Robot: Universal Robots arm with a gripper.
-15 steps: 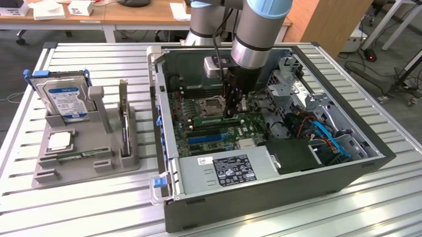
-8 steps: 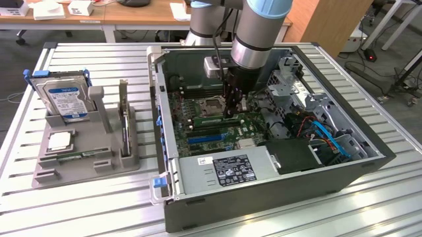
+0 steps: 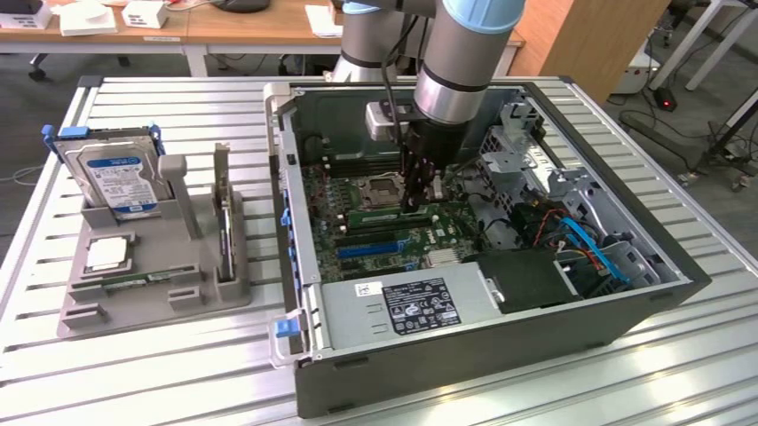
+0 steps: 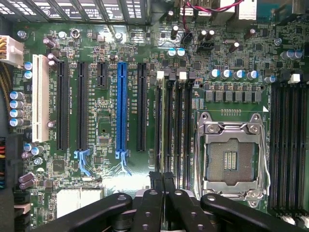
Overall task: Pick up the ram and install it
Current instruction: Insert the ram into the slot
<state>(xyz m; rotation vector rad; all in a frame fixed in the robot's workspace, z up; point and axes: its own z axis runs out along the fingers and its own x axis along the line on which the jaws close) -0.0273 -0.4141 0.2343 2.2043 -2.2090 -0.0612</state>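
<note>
My gripper (image 3: 414,202) is low inside the open computer case (image 3: 663,293), just above the motherboard (image 4: 101,121). In the wrist view its black fingertips (image 4: 155,178) are pressed together, shut, over the end of the memory slot (image 4: 161,121) nearest the blue expansion slot (image 4: 121,111). A thin strip runs along that slot from the fingertips; I cannot tell whether it is the ram. The empty processor socket (image 4: 231,157) lies beside these slots. In the exterior view a thin board (image 3: 222,209) stands on edge in the grey holder (image 3: 142,306).
The holder on the exterior view's left also carries a silver hard drive (image 3: 116,177) with a blue label and a small square chip (image 3: 106,255). Inside the case are a power supply (image 3: 409,306), drive cages (image 3: 521,146) and blue cables (image 3: 592,248). More memory slots (image 4: 287,145) flank the socket.
</note>
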